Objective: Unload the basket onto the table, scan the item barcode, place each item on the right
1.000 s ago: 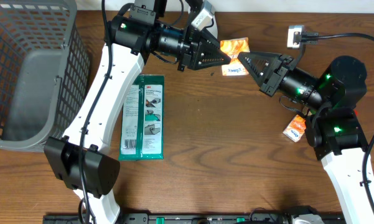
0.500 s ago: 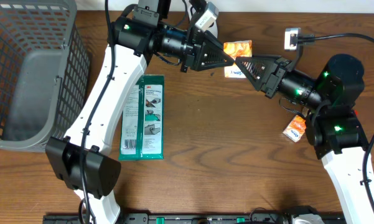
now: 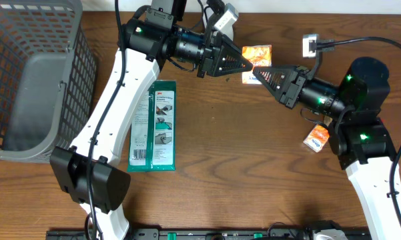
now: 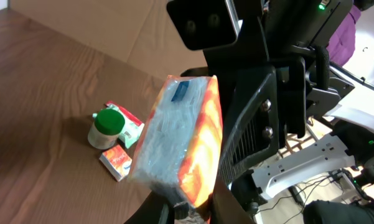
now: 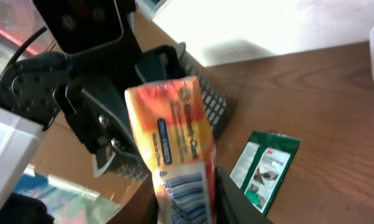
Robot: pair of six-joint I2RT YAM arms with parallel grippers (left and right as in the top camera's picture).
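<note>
The left arm (image 3: 110, 93) rises from its base and stretches away and inward, wrist roughly level, the left gripper (image 3: 247, 61) pointing toward its partner. The right arm (image 3: 367, 173) folds at the elbow and reaches back across, the right gripper (image 3: 259, 69) meeting the left tip to tip (nearly nose to nose). The left fingers are closed, and the right ones are closing, on one orange packet (image 4: 180, 130), approaching it from opposite sides.

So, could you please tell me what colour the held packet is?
Orange packet, white at one end with blue print; clearest in the right wrist view.
</note>
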